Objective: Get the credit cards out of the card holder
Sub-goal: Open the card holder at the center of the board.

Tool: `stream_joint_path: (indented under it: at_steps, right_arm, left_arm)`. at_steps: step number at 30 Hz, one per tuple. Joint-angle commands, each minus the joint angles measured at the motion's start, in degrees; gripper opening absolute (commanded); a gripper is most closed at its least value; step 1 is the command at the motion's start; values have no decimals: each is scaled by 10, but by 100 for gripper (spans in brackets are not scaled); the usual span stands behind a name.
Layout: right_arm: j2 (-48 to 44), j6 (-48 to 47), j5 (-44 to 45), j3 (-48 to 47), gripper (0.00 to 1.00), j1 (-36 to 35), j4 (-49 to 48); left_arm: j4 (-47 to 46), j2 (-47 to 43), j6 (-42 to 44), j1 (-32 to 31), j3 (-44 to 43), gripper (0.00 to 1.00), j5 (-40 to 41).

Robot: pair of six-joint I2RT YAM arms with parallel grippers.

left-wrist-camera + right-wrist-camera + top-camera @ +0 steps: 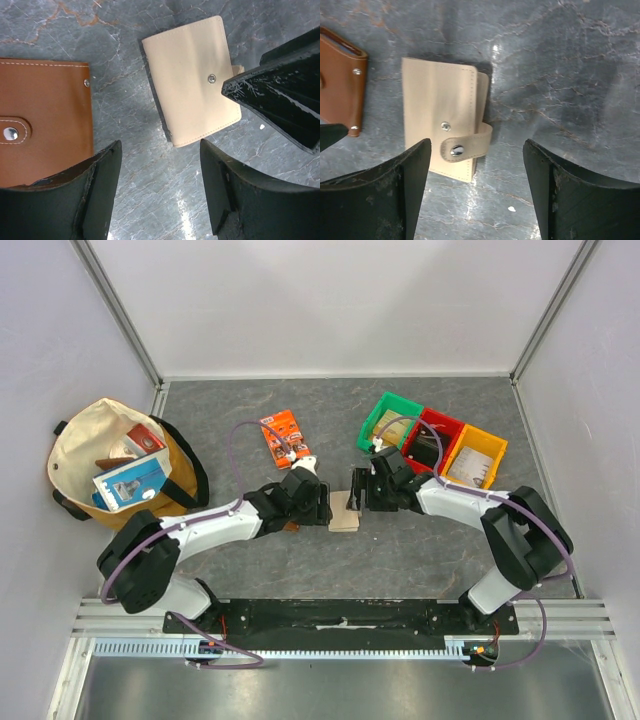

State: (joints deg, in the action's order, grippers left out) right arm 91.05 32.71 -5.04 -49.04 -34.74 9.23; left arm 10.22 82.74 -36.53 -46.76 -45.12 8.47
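Observation:
The beige card holder [344, 517] lies folded flat on the grey table between my two grippers. Its snap tab [465, 146] curls round the edge and rests loose beside the stud [445, 126], unfastened. No credit cards show; they are hidden. My left gripper [160, 147] is open just short of the card holder [192, 80], with nothing between its fingers. My right gripper [476, 145] is open too, and the card holder [437, 110] lies just ahead of its left finger. One right finger [280, 95] reaches over the holder's tab edge in the left wrist view.
A brown wallet [45, 115] lies flat beside the card holder, partly under the left arm. A canvas bag [120, 470] stands at the left. An orange packet [283, 437] lies behind the grippers. Green [390, 423], red [432, 438] and yellow [474, 455] bins stand at the back right.

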Motion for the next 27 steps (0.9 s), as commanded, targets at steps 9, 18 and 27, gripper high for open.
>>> stream_joint_path:
  at_steps: [9, 18, 27]
  right_arm:
    - [-15, -5, 15, 14, 59, 20, 11]
    - [-26, 6, -53, 76, 30, 49, -54]
    - [-35, 38, -156, 148, 0, 89, -165]
  left_arm:
    - [25, -18, 22, -62, -11, 71, 65]
    - [31, -1, 44, -90, -38, 71, 71]
    - [47, 51, 81, -122, -99, 80, 117]
